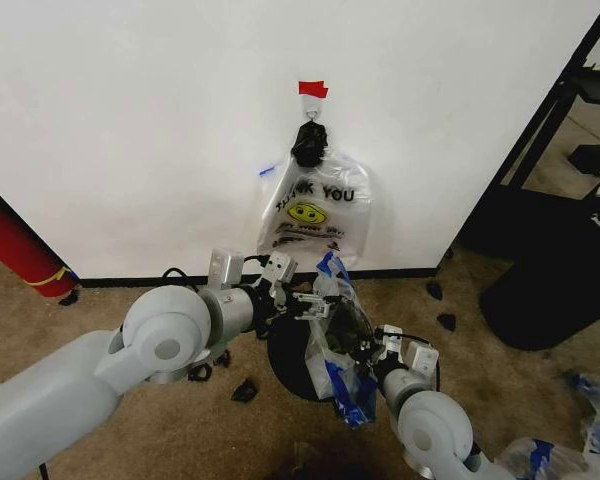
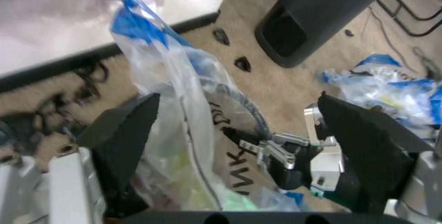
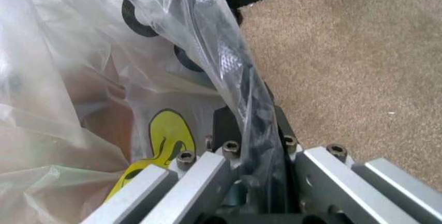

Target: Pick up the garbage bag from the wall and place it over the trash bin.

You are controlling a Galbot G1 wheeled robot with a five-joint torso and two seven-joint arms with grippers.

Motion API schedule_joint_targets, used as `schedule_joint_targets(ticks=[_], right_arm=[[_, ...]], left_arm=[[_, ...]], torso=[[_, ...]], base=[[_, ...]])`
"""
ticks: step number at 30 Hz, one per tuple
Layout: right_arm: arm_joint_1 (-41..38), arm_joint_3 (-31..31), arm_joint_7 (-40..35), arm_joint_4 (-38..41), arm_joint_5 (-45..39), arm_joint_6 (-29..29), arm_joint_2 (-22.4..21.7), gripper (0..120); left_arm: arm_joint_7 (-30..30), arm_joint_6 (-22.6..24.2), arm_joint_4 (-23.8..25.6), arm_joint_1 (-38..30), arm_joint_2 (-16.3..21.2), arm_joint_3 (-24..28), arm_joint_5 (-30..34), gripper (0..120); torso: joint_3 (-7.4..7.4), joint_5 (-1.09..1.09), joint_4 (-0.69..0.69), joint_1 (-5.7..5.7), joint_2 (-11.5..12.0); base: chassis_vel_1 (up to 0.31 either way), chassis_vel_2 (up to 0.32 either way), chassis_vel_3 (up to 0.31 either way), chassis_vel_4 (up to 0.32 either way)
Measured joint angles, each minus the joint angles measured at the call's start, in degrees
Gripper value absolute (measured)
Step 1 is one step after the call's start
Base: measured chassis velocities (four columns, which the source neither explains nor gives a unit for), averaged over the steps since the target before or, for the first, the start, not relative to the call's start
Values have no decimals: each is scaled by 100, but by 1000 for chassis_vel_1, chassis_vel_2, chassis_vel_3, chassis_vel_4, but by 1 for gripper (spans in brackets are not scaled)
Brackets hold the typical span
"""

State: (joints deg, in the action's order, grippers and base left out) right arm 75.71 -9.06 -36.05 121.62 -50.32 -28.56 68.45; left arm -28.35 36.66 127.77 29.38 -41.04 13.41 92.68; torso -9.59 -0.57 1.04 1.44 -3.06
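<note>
now right gripper (image 1: 372, 352) pinches garbage bag (image 1: 336, 345) film, pinning that side. left gripper (image 1: 302, 297), jaws spread, straddles raised bag edge, likely stretching mouth over trash bin (image 1: 288, 362) below wall (image 1: 130, 120).

Even bright light; soft shadows; left wrist view blurred

Garbage bag (image 1: 332, 340): thin crinkly translucent plastic, glossy, blue print. Trash bin (image 1: 292, 368): matt black. Wall (image 1: 130, 120): smooth matt white, red tape (image 1: 313, 89). Floor: rough beige carpet (image 1: 100, 310). Left gripper (image 2: 235, 131): matt black fingers; right gripper (image 3: 252, 146): brushed metal blocks.
</note>
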Motion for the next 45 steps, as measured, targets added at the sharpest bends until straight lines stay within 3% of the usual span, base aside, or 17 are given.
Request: schedule_joint_targets(ticks=[10, 23, 39, 45], right_arm=[[12, 9, -20, 34, -28, 11, 40, 0], [11, 0, -10, 51, -26, 16, 14, 0], [35, -10, 1, 85, -60, 32, 39, 0], [22, -22, 19, 89, -128, 41, 20, 0]], left_arm=[[-286, -96, -388, -193, -267, 453, -21, 47], [-406, -186, -503, -288, -282, 653, -165, 1], [-433, -321, -835, -342, -166, 600, -714, 0], [-430, -332, -958, -172, 66, 262, -812, 0]], torso=[[0, 0, 0, 0, 0], [0, 0, 0, 0, 0], [0, 0, 0, 0, 0], [0, -1, 0, 0, 0]], base=[[0, 0, 0, 0], [0, 0, 0, 0], [0, 0, 0, 0], [0, 0, 0, 0]])
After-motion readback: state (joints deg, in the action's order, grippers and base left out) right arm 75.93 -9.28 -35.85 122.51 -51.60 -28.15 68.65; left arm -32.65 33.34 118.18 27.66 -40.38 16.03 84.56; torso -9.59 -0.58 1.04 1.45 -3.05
